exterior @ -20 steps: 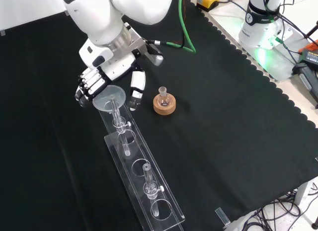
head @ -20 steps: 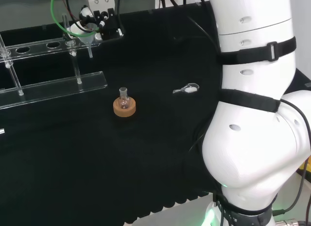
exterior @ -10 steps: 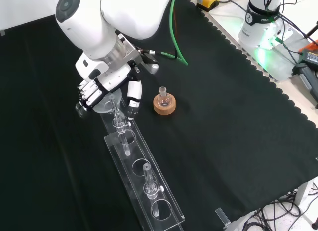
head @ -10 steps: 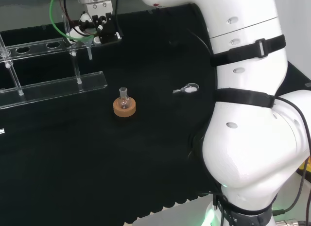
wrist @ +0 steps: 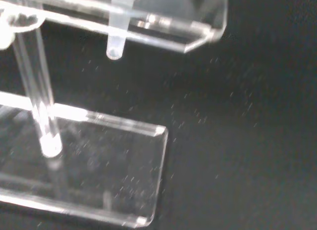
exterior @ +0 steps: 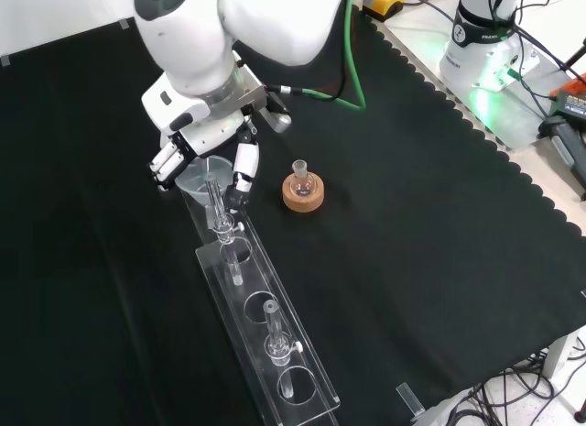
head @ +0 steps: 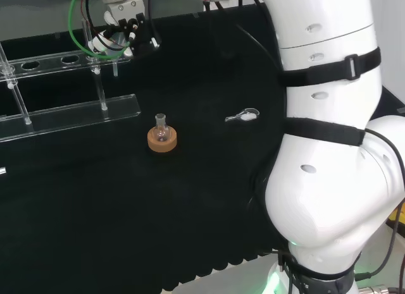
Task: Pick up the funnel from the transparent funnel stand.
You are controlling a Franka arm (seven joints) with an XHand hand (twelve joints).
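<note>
The clear funnel (exterior: 203, 176) sits at the far end of the transparent funnel stand (exterior: 265, 339), its stem (exterior: 218, 209) pointing down beside a post. My hand (exterior: 203, 137) is over it, with fingers (exterior: 167, 164) curled at one side of the bowl and the thumb (exterior: 243, 164) at the other. In the head view the hand (head: 121, 30) is at the top left, with the funnel's stem (head: 116, 69) hanging under it at the end of the stand (head: 69, 114). The wrist view shows the stem's tip (wrist: 115, 47) below the stand's upper shelf (wrist: 168, 27). Whether the funnel is clear of the shelf, I cannot tell.
A small round flask on a cork ring (exterior: 303, 190) stands just right of the hand in the front view, and mid-cloth in the head view (head: 162, 136). A small clear spoon-like piece (head: 243, 116) lies farther right. The stand's posts (exterior: 272, 330) rise along its length.
The hand moved level over the funnel's bowl and its fingers closed in on it. It has since tilted back, so the bowl shows again in the front view.
</note>
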